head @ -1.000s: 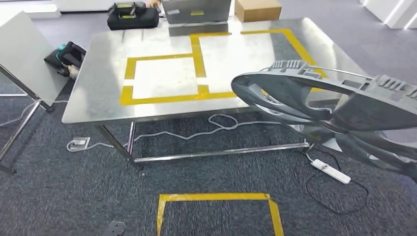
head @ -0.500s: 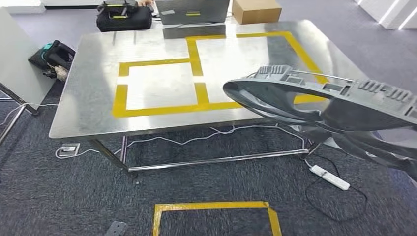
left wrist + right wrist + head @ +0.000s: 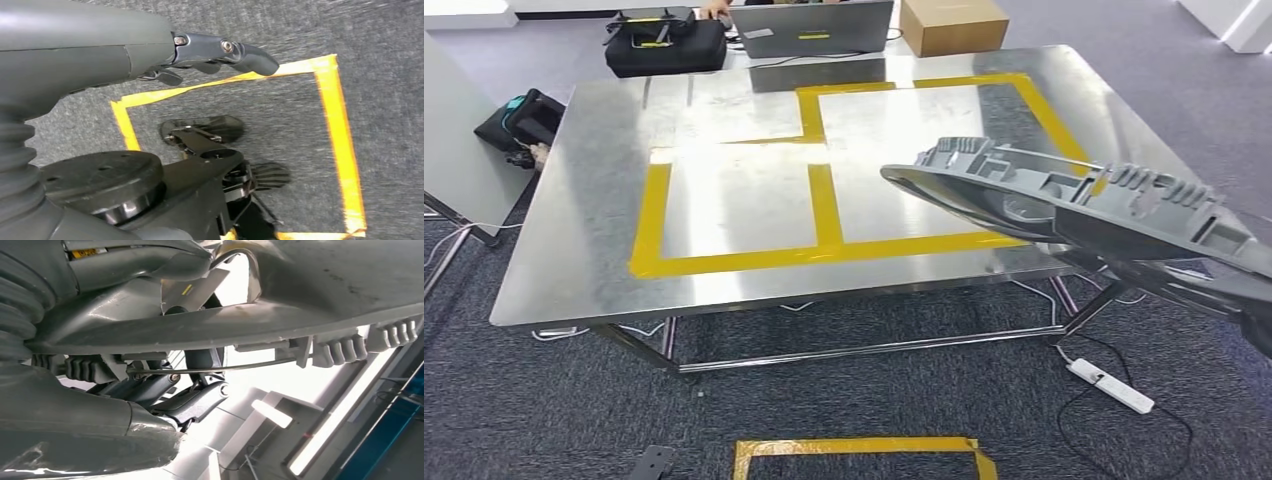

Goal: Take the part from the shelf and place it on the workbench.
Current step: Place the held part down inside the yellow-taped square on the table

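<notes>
The part (image 3: 1074, 210) is a large grey ribbed plastic moulding. It hangs in the air at the right of the head view, its tip in front of the workbench's larger tape rectangle. The workbench (image 3: 724, 110) is a steel table marked with yellow tape rectangles. In the right wrist view my right hand (image 3: 190, 400) grips the part (image 3: 300, 315) from underneath, dark fingers hooked around its edge and a thin rod. My left hand (image 3: 220, 52) hangs over the carpet with fingers stretched out and nothing in them.
A black bag (image 3: 664, 45), a laptop (image 3: 814, 25) and a cardboard box (image 3: 954, 22) stand along the bench's far edge. A power strip (image 3: 1109, 385) and cables lie on the carpet. A yellow tape square (image 3: 864, 450) marks the floor. Another bag (image 3: 524, 120) lies at the left.
The whole picture has shifted: the camera has come closer to the workbench, which is now larger and lower in view. The part stays held at the right.
</notes>
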